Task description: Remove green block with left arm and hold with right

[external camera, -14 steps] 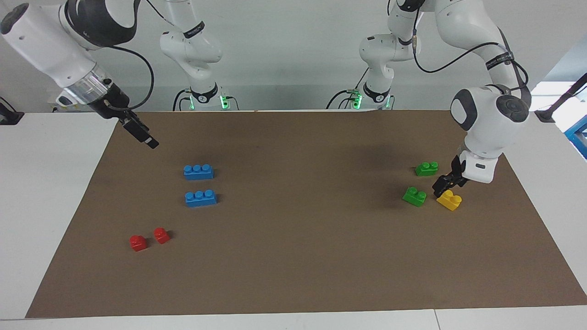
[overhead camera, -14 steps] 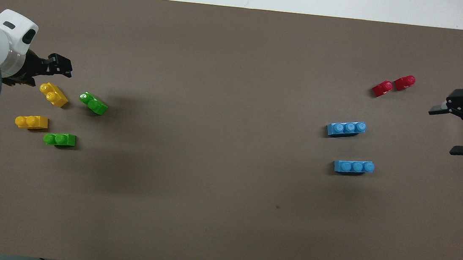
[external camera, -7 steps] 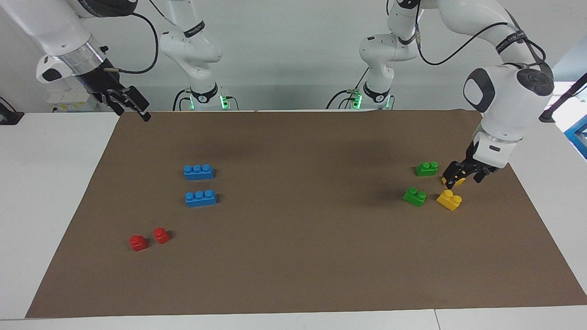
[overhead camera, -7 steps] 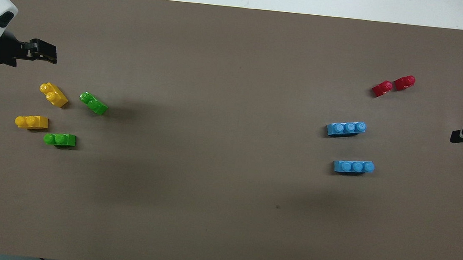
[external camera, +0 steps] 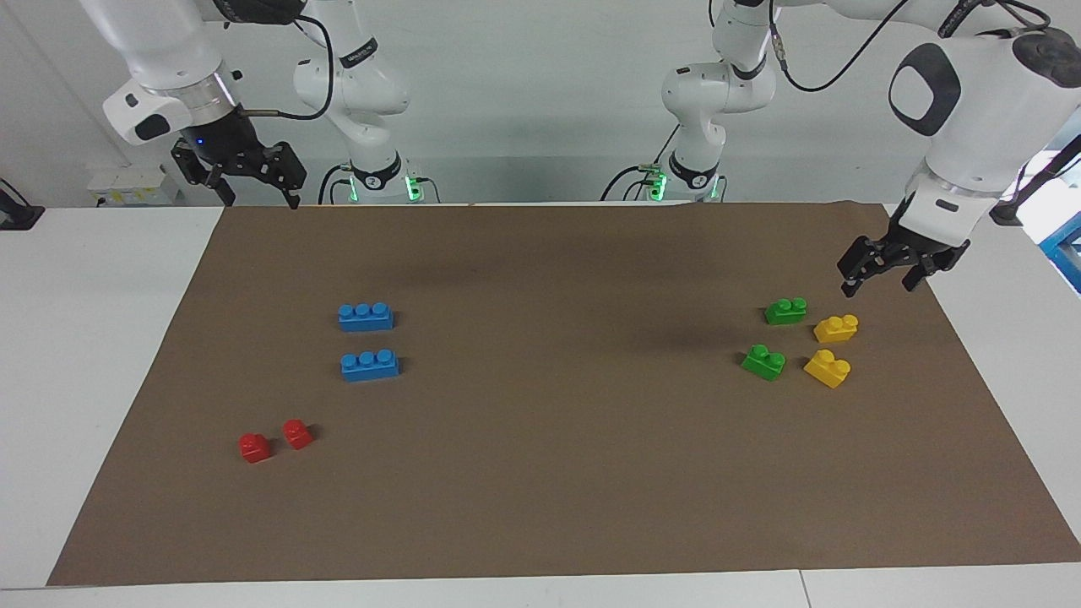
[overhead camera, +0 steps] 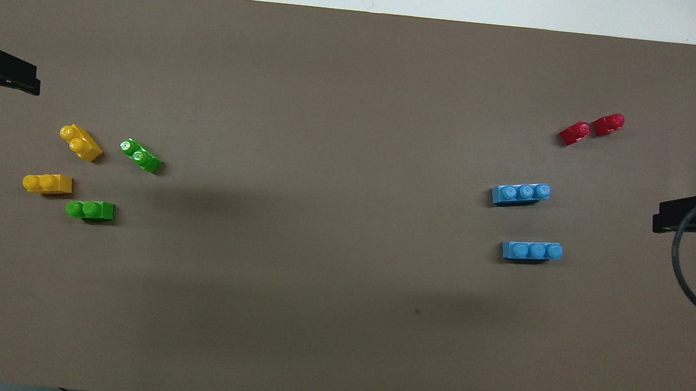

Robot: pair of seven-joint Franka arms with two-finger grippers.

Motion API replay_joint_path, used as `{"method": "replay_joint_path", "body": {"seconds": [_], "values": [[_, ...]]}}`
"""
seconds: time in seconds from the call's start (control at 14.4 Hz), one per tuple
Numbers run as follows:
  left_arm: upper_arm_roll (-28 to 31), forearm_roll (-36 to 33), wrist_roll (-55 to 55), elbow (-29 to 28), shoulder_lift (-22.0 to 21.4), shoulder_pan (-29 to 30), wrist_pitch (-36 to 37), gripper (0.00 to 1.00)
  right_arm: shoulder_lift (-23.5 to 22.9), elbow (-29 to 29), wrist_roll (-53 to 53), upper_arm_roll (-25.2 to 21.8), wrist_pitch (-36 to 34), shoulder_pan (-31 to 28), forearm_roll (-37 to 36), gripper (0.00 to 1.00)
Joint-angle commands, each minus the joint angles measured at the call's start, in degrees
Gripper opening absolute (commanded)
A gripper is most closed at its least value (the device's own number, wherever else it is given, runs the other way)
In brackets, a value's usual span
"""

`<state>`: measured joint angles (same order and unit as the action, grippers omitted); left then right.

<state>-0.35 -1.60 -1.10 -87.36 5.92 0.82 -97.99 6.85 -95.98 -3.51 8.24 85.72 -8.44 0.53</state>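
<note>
Nothing is yet grasped: both green blocks lie loose on the counter beside the yellow bricks, below the raised, spread-fingered left gripper, while the right gripper, likewise spread, waits; the left gripper is drawing back from the blocks.

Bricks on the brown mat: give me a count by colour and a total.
Green bricks: 2
Yellow bricks: 2
Blue bricks: 2
Red bricks: 2
Total: 8
</note>
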Motion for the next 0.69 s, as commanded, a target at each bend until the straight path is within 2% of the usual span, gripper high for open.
{"method": "replay_joint_path", "body": {"seconds": [0.0,0.42,0.62], "values": [[0.17,0.28,-1.19,-0.61,-3.71,0.24,3.42,1.0,-0.35,-1.04,1.67,0.28,-0.38,0.79,-1.23,1.0],[0.08,0.28,-3.55,-5.0,-9.07,0.24,4.04,1.0,-1.67,-1.84,1.32,0.29,0.41,0.88,-1.06,1.0],[0.08,0.28,-4.53,-12.45,-13.99,0.24,2.99,1.0,-1.67,-2.37,0.96,0.2,1.11,0.44,-1.58,1.0]]}}
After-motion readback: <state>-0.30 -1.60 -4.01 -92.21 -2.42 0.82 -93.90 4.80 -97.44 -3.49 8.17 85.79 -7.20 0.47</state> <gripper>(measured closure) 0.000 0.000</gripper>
